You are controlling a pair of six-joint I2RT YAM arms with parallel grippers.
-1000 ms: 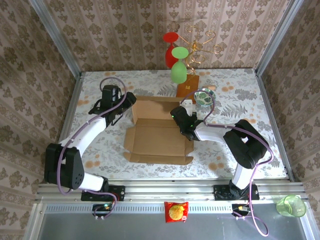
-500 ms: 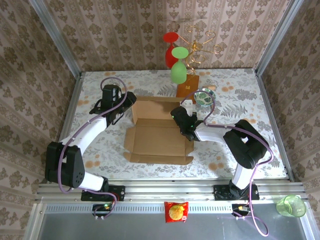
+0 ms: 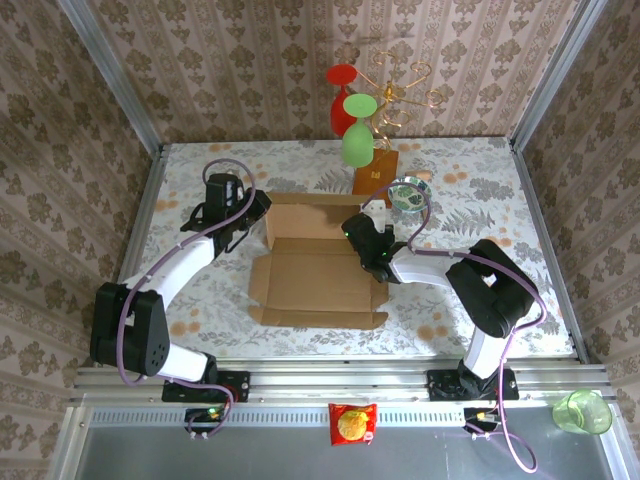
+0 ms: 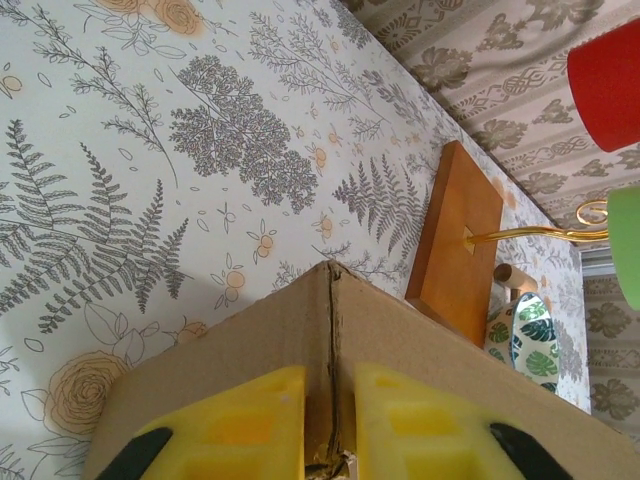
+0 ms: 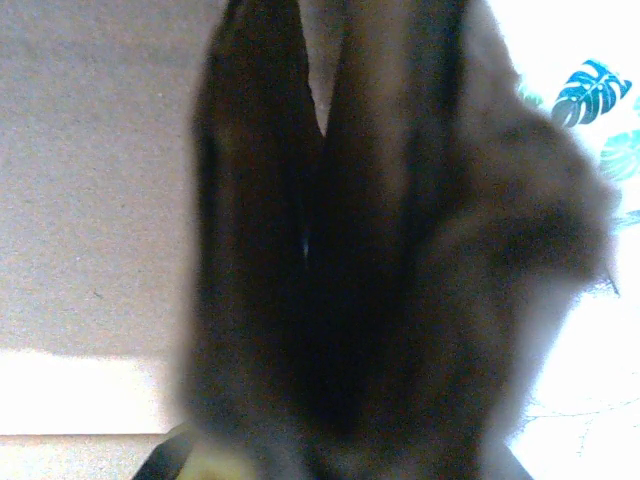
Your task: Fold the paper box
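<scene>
Box [image 3: 315, 275]: sits mid-table [image 3: 200, 290], partly formed. The floor panel lies flat, the back panel is tipped up, and the near and side flaps are splayed out.

Left gripper [image 3: 263, 204]: at the back left corner. In the wrist view its yellow pads [image 4: 250, 415] sit on either side of a raised cardboard fold, closed to a thin slit with the seam running between them. You have that corner pinched.

Right gripper [image 3: 358, 238]: at the box's right side, towards the back corner. Its dark fingers [image 5: 250, 250] are shut together. The view is too blurred to tell whether any cardboard is caught between them.

Handling: the sheet looks like light corrugated board. I'd expect it to be stiff across the panels, willing to bend only along the scored creases, and quick to dent or tear at slots if squeezed hard. It will likely slide on the table when pushed — so brace one side.

Where to grip: take edges close to a crease or corner, not mid-flap, where the board would bow.

Note: the wooden base [image 4: 455, 240] of the wire stand sits just behind the back panel — mind it.
</scene>
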